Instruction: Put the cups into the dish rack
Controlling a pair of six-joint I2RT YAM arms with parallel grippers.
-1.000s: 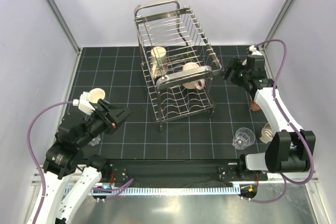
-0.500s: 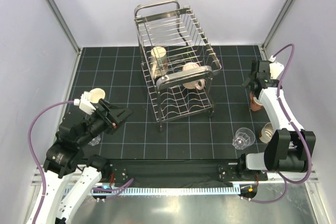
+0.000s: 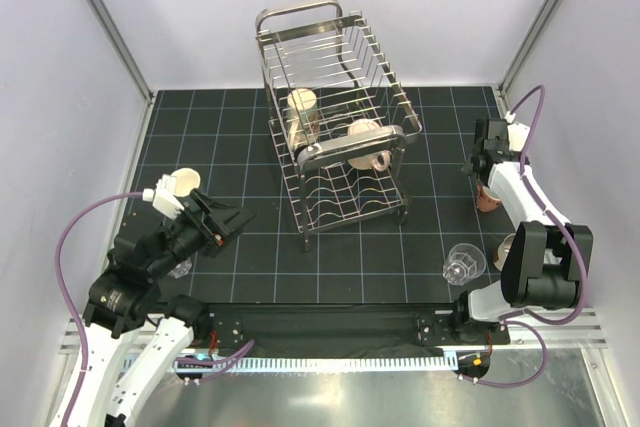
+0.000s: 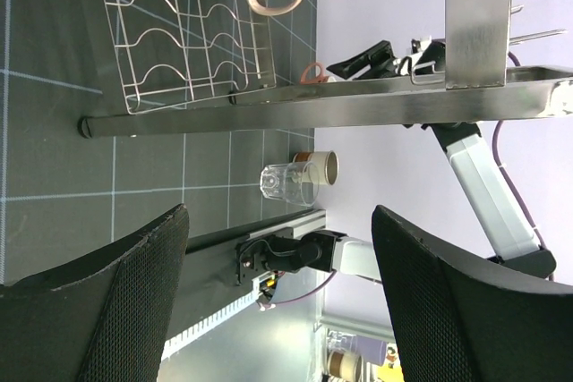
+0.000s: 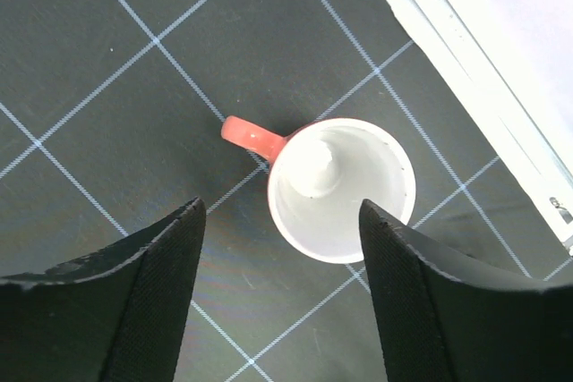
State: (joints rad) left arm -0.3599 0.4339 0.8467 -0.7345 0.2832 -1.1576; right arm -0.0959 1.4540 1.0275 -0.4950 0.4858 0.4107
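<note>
Right gripper hangs spread above the upright salmon mug, centre frame; rigid, slick, chip-prone, best pinched across the rim wall.

A black mat ruled with thin pale grid lines is laid over the table. It is enclosed by plain, pale lilac-white panels: a back wall, a left wall and a right wall. Slanted aluminium posts are seen at the two far corners. A strip of brushed metal is exposed along the near edge. Even, soft light is cast, and only faint shadows are thrown on the mat
</note>
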